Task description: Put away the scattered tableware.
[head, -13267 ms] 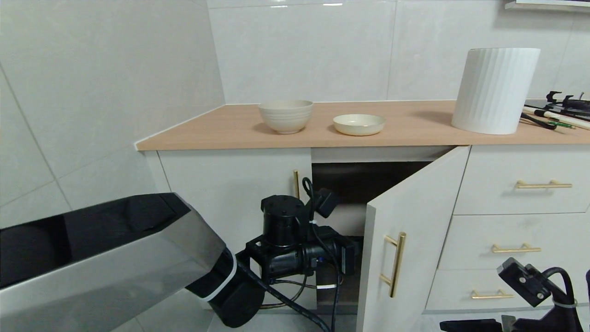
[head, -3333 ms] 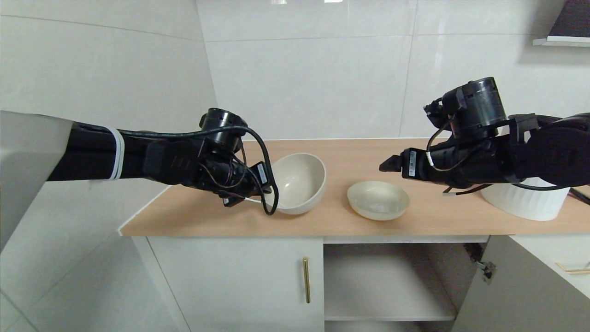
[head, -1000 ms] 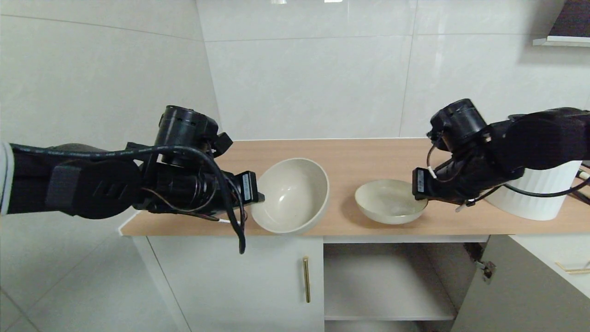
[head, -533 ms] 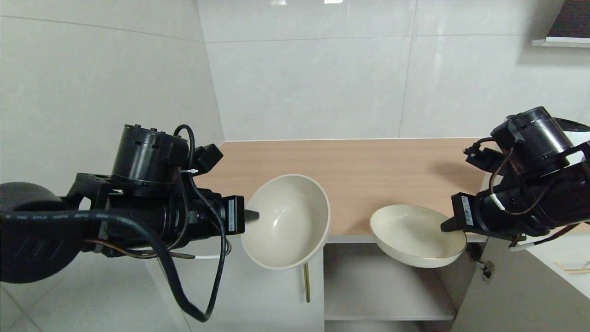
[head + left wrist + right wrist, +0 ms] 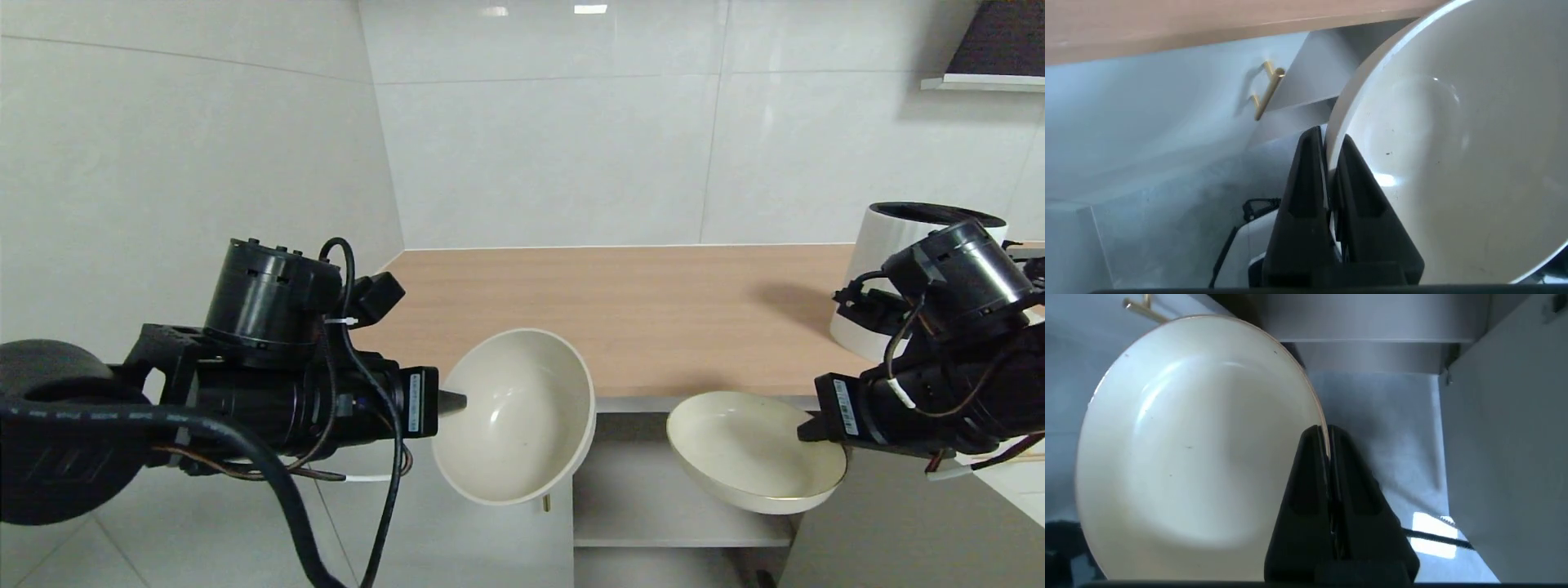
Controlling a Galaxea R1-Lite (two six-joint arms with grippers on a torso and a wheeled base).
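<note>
Left fingers (image 5: 451,400) at mid-left of the head frame, pinched shut on the rim of the bowl (image 5: 514,425), one finger inside and one outside. Same grip in the left wrist view: left fingers (image 5: 1315,159) closed on the thin rim, bowl (image 5: 1454,147) beyond them.

Bowl at lower centre of the head frame, held off the table (image 5: 620,302) and in front of its front edge, tipped so the pale inside faces the camera.

Right fingers (image 5: 810,429) at lower right, likewise clamped shut on the rim of the dish (image 5: 751,453). In the right wrist view, right fingers (image 5: 1315,457) nipped over the edge of the dish (image 5: 1200,457), with barely a gap between them.

Dish right of the bowl in the head frame, apart from it, tilted, below the table edge and in front of the open cabinet.

Shelf (image 5: 653,498) of the cabinet at lower centre, between bowl and dish. Gold handle (image 5: 544,504) just under the bowl's lower rim. Open door (image 5: 882,523) at lower right.

White ribbed canister (image 5: 873,269) upright on the table at far right, partly behind the right arm.
</note>
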